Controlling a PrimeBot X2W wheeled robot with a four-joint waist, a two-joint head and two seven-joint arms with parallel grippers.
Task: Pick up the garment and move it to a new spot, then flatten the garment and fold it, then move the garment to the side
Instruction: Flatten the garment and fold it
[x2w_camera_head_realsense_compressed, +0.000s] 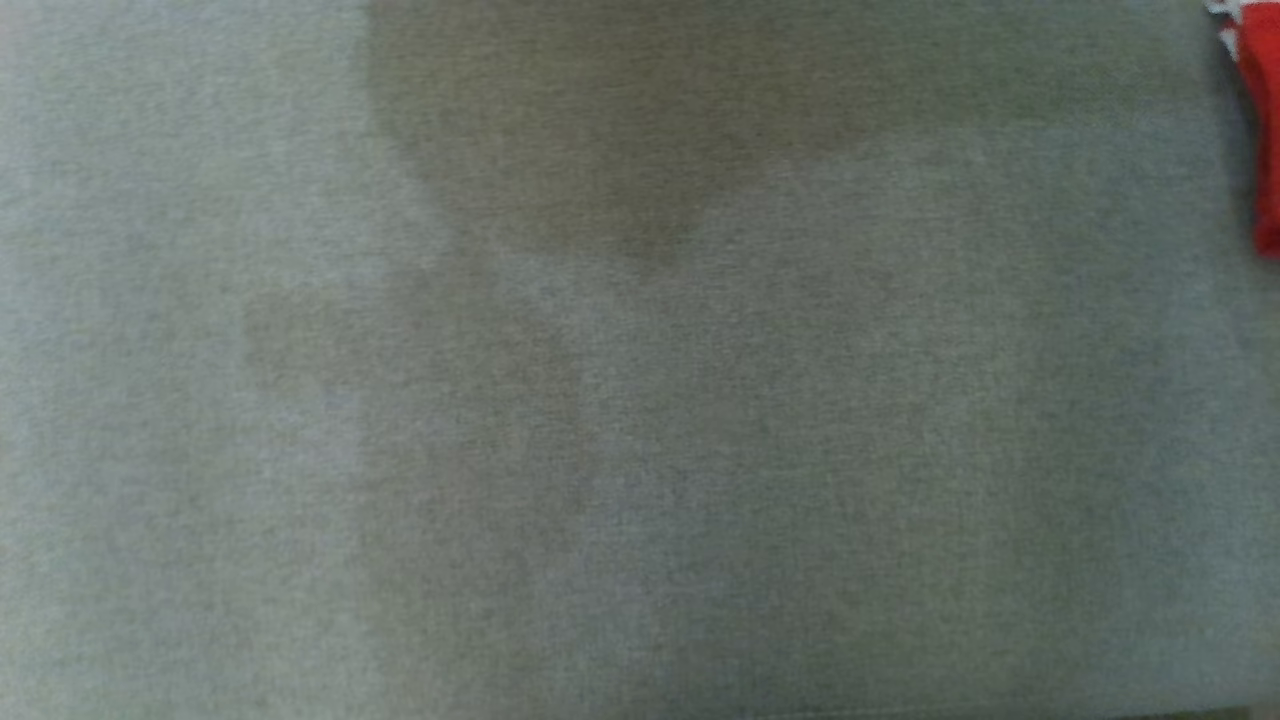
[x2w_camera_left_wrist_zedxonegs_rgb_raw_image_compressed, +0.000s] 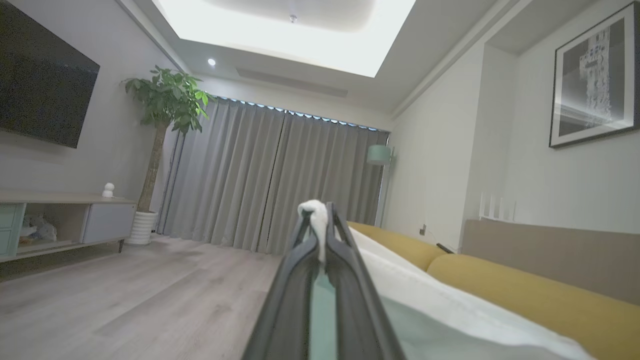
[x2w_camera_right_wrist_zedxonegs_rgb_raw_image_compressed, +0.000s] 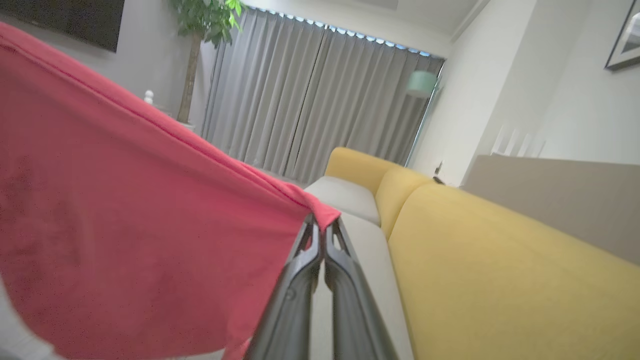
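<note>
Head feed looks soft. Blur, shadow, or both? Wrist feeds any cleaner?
Head view: blurred throughout, grey fabric surface with a broad dark shadow at top centre, red garment a smear at the right edge. Left wrist view: ceiling light blown out, room otherwise clear. Right wrist view: sharper, though the garment near the right tool is soft.

Red garment (x2w_camera_head_realsense_compressed: 1265, 140) cut by edge, grey surface (x2w_camera_head_realsense_compressed: 640, 450) blurred
</note>
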